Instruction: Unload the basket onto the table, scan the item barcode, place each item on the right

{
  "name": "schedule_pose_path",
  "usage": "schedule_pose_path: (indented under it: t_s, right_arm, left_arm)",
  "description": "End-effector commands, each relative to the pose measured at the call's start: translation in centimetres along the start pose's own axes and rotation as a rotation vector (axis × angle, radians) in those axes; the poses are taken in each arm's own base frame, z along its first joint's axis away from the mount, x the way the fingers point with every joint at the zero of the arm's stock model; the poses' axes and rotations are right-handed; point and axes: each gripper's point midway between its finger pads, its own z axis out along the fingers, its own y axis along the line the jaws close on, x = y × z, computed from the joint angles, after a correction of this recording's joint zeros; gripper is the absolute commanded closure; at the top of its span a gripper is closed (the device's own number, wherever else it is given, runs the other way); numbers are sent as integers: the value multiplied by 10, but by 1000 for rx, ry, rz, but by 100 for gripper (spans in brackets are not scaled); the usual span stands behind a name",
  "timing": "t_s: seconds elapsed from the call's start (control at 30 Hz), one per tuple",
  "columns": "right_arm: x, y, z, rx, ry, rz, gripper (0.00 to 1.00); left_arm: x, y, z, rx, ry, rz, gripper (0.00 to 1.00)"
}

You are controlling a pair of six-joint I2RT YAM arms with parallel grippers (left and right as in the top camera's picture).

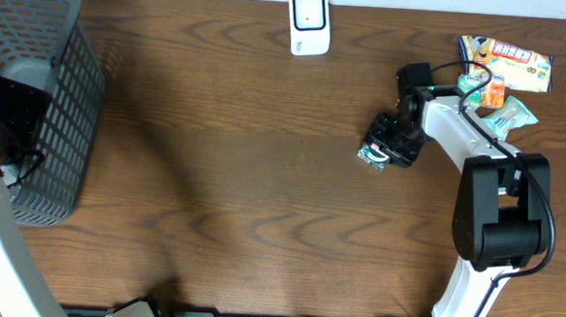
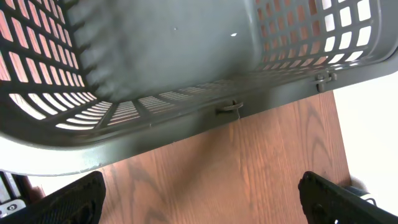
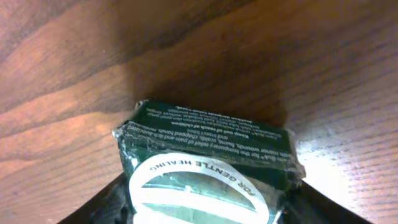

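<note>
Resting on the wooden table (image 1: 243, 176), right of centre, the dark green packet (image 3: 205, 149) lies flat, white oval label up. Right gripper (image 1: 391, 143) sits directly over it, one dark finger (image 3: 99, 205) on each side of the packet, at its edges; cannot tell whether the jaws press it or only flank it. White scanner (image 1: 309, 22) stands at the far edge, well apart from the packet. Colourful snack packs (image 1: 506, 63) lie at the far right corner. Left gripper (image 2: 199, 199) hangs over the rim of the grey mesh basket (image 1: 63, 98), jaws wide apart, holding nothing.
</note>
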Motion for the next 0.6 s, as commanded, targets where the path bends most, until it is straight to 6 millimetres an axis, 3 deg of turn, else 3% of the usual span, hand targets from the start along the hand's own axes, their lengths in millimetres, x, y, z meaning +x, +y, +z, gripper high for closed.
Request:
schedule_pose_path:
  t_s: [0.0,0.1,0.17,0.23,0.43,0.57]
  right_arm:
    - [5,-7,15,21,47,-28,43]
    - [-2,-4,4,45,28,-59,47]
    - [-7,7,-11,36,18,-104,52]
    - [-13,20,-27,23,0,-144,52]
    - [-37,85,-86,-91,-141,-243,48]
    - [-55,142,-133,-216,-308,-342,54]
  left_arm:
    - [-1,1,-1,-6,-5,-5,2]
    - [-1,1,-1,-6,-5,-5,3]
    - [-1,1,-1,-6,-5,-5,2]
    - [-1,1,-1,-6,-5,-5,2]
    - [-1,1,-1,-6,-5,-5,2]
    - [-1,1,-1,-6,-5,-5,3]
